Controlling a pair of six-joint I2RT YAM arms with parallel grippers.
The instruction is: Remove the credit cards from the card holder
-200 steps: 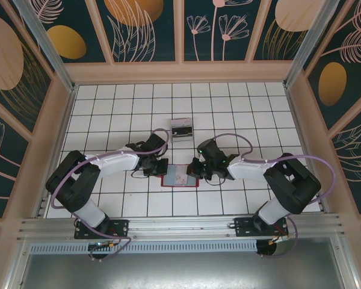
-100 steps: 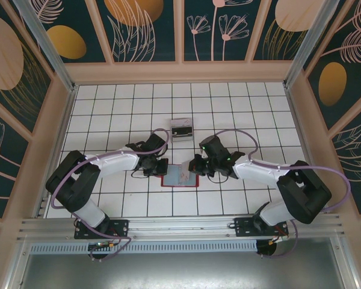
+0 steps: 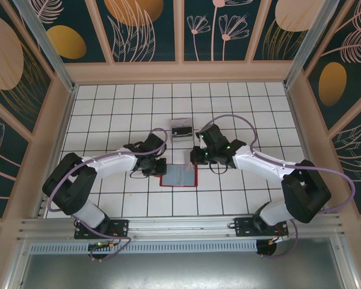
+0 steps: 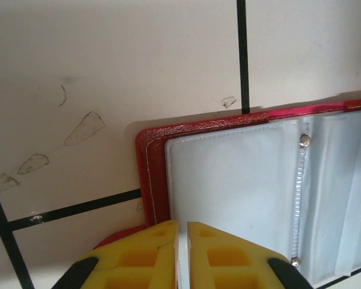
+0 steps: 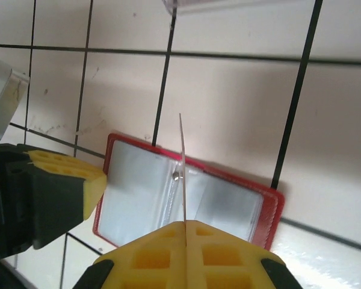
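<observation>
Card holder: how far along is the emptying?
Done: the card holder lies open on the tiles. In hand: the right gripper is shut on one credit card, lifted clear of it, while the left gripper is letting go of its left edge. Left: setting that card down; whether more remain is unclear.

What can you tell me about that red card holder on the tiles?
The card holder is a small red wallet with stitched, rounded corners, lying open and flat on the white tiled table. Inside are pale, glossy plastic pockets joined at a riveted spine. The left gripper is opening at its left edge; the right gripper holds a credit card near it.
</observation>
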